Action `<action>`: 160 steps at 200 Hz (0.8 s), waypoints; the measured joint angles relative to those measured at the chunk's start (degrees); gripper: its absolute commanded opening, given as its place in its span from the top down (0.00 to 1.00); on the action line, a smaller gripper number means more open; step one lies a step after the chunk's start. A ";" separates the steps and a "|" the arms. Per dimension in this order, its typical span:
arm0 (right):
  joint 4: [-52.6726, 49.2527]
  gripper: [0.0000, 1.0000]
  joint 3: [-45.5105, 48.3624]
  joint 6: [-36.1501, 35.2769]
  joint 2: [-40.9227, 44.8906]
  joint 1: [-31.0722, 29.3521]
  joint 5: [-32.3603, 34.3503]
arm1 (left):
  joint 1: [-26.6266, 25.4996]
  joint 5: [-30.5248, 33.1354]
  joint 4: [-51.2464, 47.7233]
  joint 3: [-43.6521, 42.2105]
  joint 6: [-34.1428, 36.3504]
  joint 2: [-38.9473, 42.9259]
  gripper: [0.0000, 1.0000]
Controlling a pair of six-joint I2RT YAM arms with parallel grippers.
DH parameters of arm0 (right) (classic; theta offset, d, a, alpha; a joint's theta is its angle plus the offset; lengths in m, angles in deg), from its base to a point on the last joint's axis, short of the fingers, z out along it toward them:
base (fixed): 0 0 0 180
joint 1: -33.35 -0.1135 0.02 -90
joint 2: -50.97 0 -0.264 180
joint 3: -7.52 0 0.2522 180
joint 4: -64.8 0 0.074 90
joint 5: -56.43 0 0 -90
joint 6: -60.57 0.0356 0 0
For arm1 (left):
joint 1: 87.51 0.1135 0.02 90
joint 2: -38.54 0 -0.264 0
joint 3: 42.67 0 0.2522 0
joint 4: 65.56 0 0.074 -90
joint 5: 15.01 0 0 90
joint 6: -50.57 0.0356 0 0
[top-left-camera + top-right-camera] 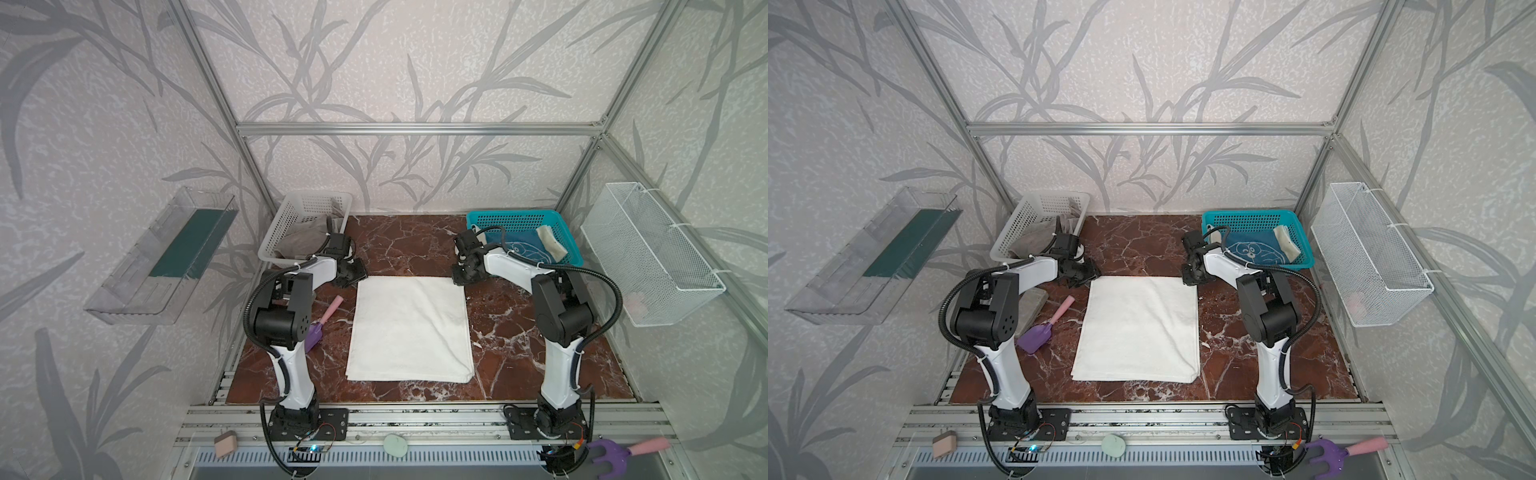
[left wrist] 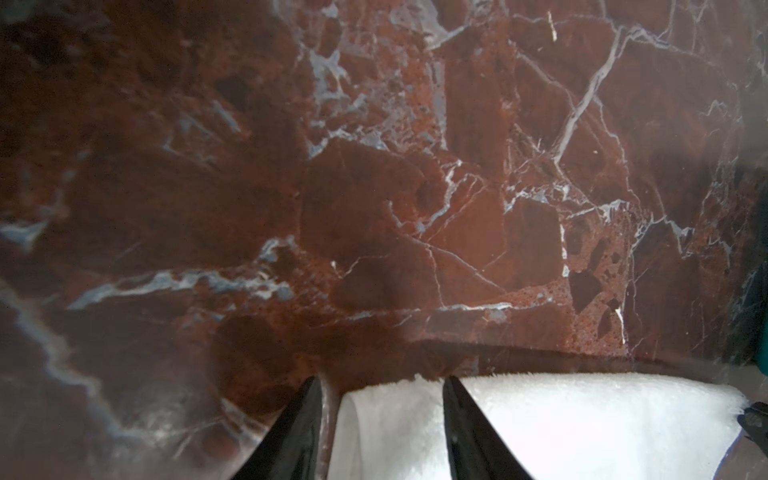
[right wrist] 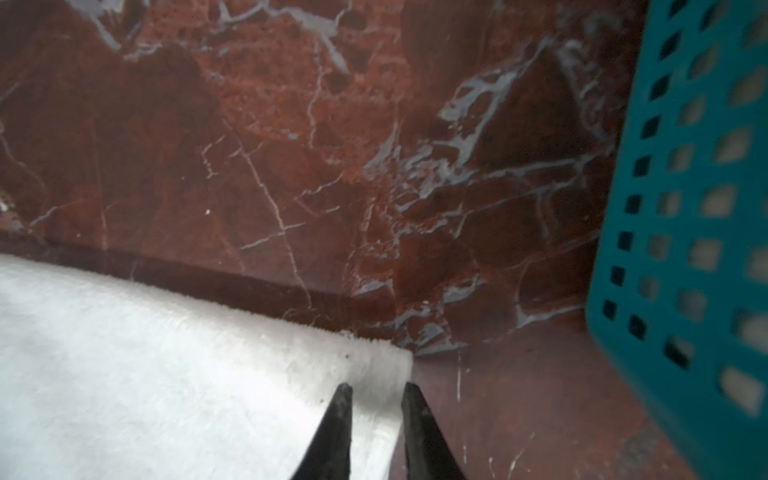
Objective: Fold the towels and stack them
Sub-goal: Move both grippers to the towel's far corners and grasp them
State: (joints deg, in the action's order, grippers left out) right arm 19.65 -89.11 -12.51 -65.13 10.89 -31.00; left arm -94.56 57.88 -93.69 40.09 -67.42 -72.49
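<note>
A plain white towel [image 1: 409, 328] [image 1: 1138, 328] lies folded flat in the middle of the marble table. My left gripper [image 1: 352, 274] [image 2: 382, 380] is at its far left corner, open, with the corner [image 2: 390, 415] between the fingers, one finger on the marble and one over the cloth. At the far right corner [image 3: 374, 365] is my right gripper [image 1: 459, 276] [image 3: 376, 388], narrowly open over the towel's edge. The blue-and-cream towel [image 1: 519, 245] [image 1: 1252, 249] sits in the teal basket [image 1: 515, 216] [image 3: 685, 208]. The grey towel [image 1: 299, 241] is in the white basket [image 1: 307, 199].
A purple scoop with a pink handle [image 1: 320, 328] lies left of the white towel, near a flat grey slab [image 1: 1034, 305]. A wire basket [image 1: 648, 253] hangs on the right wall, a clear shelf [image 1: 162, 257] on the left. A purple fork [image 1: 611, 453] lies on the front rail.
</note>
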 measured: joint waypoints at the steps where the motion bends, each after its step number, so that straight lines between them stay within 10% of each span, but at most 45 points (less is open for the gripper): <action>1: 0.00 0.70 -0.07 -0.07 -0.02 0.04 -0.02 | 0.00 -0.02 0.02 0.00 0.02 0.00 0.59; 160: -2.99 0.63 -1.60 0.83 -1.33 1.46 -4.33 | 0.90 -3.63 -0.66 0.28 -0.26 -0.26 0.55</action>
State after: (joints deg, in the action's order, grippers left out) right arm 16.65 -90.70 -11.67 -66.46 12.36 -35.33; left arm -93.67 54.26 -94.35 40.37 -67.68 -72.75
